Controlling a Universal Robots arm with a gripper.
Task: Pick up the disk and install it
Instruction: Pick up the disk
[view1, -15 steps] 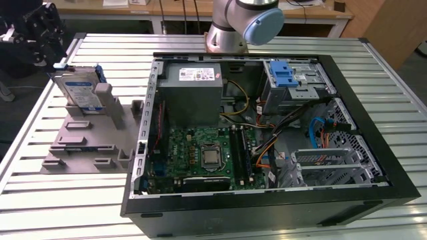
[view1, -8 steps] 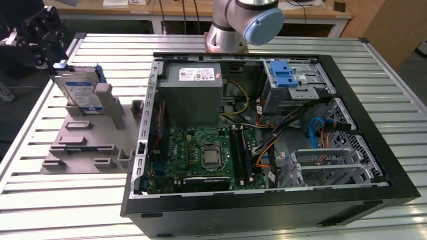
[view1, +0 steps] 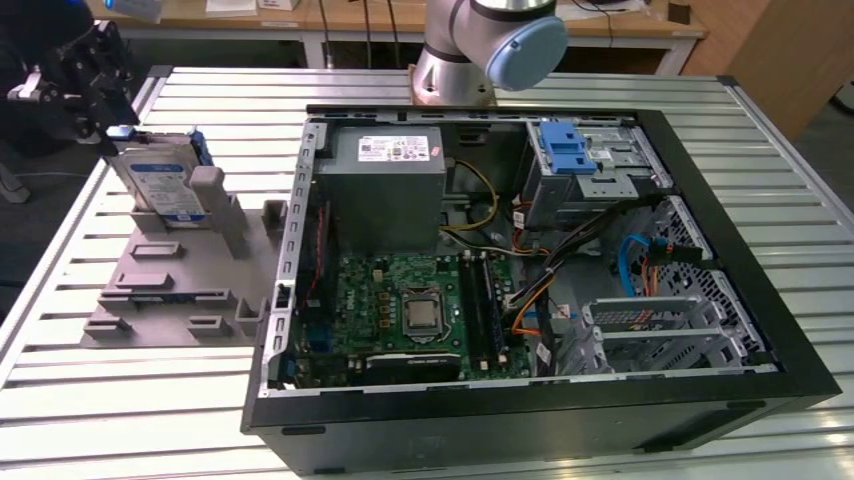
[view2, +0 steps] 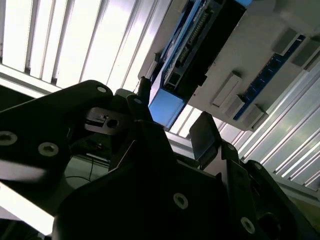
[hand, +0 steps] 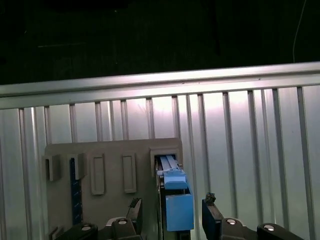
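2 fingers (hand: 211, 216) of the end effector (hand: 171, 201) stand spread astride the disk (hand: 179, 214); it sits upright in a grey fixture (view1: 167, 290).

Disk (hand: 178, 207) flanked edge-on by the spread gripper (hand: 171, 210).
Just past the frame's centre, the blue-framed disk is seen set in a slot of the grey fixture plate (hand: 100, 175), which is laid on the slatted metal table (hand: 240, 130). Its fingers (hand: 210, 212) are held apart at either side, with gaps showing.

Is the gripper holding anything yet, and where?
Nothing. The gripper, fingers open, straddles the blue-framed silver metal disk standing in its grey holder, not touching it.
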